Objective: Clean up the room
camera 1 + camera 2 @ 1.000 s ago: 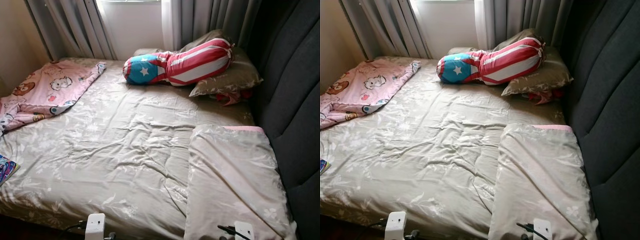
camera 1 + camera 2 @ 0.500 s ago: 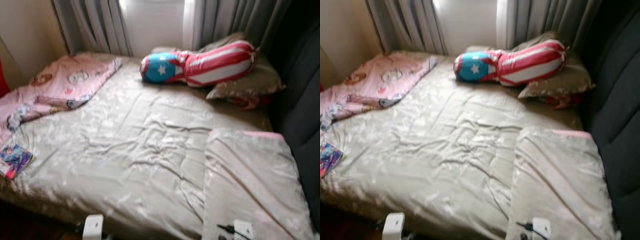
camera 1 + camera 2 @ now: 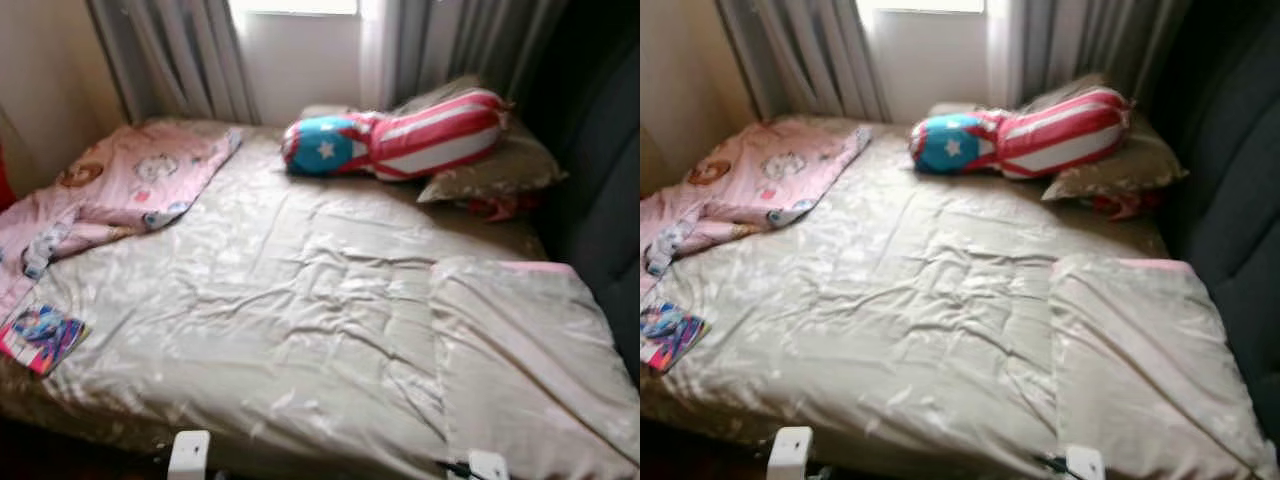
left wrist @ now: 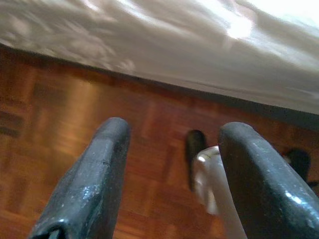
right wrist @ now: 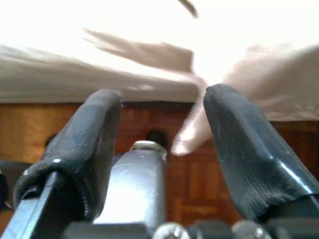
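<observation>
Rumpled bed (image 3: 300,300) by curtained window (image 3: 300,50)

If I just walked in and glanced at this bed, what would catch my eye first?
Most likely the bolster pillow in red and white stripes with a blue, starred end, lying at the head of the bed against a grey-brown pillow. Next, the pink cartoon-print blanket bunched along the far left side, and a small colourful book near the left edge of the beige floral bedspread.
</observation>
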Tool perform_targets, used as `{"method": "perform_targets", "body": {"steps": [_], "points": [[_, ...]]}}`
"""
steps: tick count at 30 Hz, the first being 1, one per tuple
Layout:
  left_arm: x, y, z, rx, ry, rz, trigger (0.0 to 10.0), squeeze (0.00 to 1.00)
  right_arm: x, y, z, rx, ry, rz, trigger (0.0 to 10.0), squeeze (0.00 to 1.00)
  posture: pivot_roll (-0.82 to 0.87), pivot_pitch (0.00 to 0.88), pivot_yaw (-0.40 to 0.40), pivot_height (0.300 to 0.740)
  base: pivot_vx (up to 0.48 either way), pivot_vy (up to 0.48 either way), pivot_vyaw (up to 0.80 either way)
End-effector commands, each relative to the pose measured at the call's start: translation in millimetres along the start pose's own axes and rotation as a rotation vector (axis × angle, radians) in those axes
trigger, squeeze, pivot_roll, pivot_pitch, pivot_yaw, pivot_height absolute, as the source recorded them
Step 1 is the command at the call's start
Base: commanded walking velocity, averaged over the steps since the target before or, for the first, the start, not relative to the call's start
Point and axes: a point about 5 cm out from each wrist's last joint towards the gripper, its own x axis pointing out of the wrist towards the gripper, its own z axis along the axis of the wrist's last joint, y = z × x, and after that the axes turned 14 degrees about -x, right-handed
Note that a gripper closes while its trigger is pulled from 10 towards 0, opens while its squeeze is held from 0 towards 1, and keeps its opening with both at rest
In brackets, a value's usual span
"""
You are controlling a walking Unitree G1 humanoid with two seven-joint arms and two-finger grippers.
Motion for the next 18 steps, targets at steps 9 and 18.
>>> {"method": "perform_targets", "body": {"steps": [9,18], "points": [[1.3,-6.4,2.8,-0.004,-0.005,-0.018,10.0,0.0,-1.6,-9.6,-6.0,-0.011,0.02,-0.022,10.0,0.0,-0.06,0.0,-0.001,0.74,0.0,0.478,0.0],[1.3,-9.0,1.1,-0.001,-0.004,-0.022,10.0,0.0,-1.4,-10.3,-5.3,-0.01,0.018,-0.023,10.0,0.0,-0.05,0.0,-0.01,0.74,0.0,0.476,0.0]]}}
